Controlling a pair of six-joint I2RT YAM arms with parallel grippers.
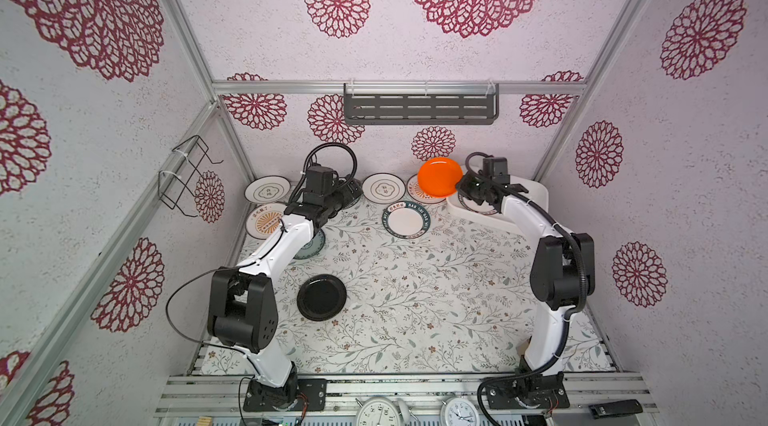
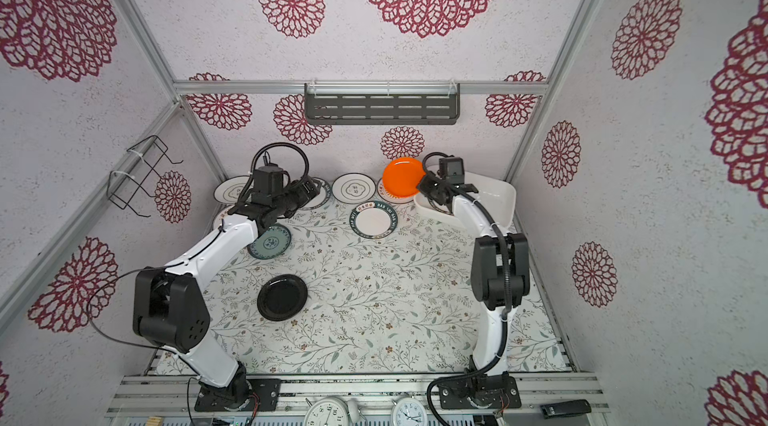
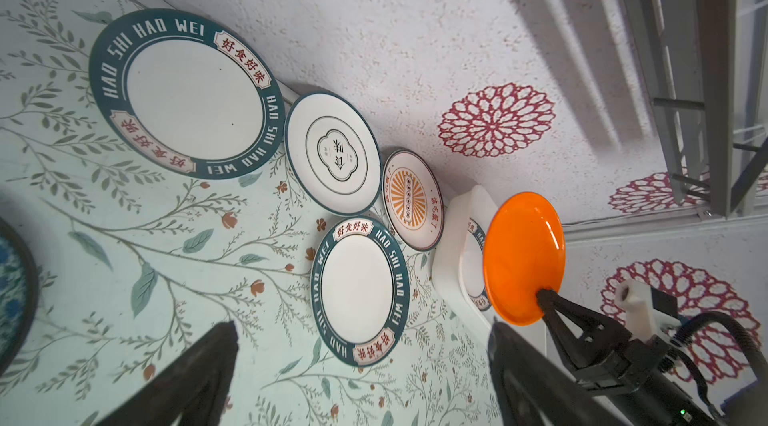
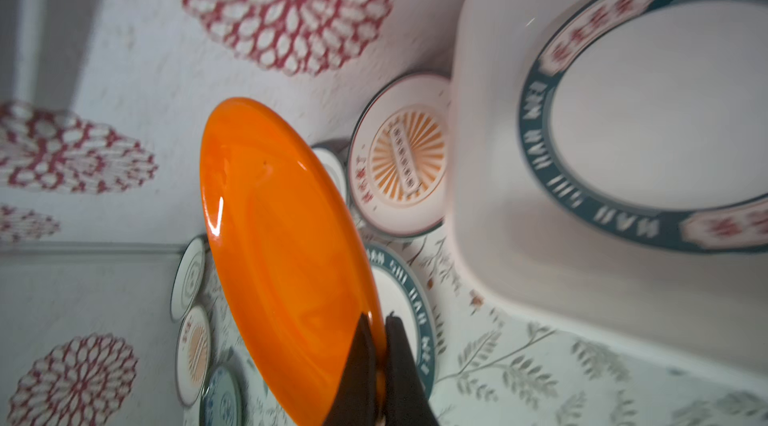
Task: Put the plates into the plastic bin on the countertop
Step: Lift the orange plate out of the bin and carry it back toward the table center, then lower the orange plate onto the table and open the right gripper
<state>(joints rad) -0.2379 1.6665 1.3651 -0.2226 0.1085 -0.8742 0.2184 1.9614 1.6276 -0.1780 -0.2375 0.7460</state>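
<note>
Teal plate (image 1: 315,246) half under left arm (image 1: 272,247), bin plate (image 4: 656,112) blurred, cropped

Two green-rimmed plates, one (image 3: 187,91) and another (image 3: 359,293): each rim read "HAO SHI HAO WEI" in white capitals, with red "好食好味" in pale panels. Sunburst plate (image 3: 411,199): red characters, too small to read. Clock (image 1: 376,413): numerals 9, 10, 11.

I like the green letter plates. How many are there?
3 green-letter plates. One lies mid-countertop, one at the back by the left gripper, one in the plastic bin. Others may be hidden.
</note>
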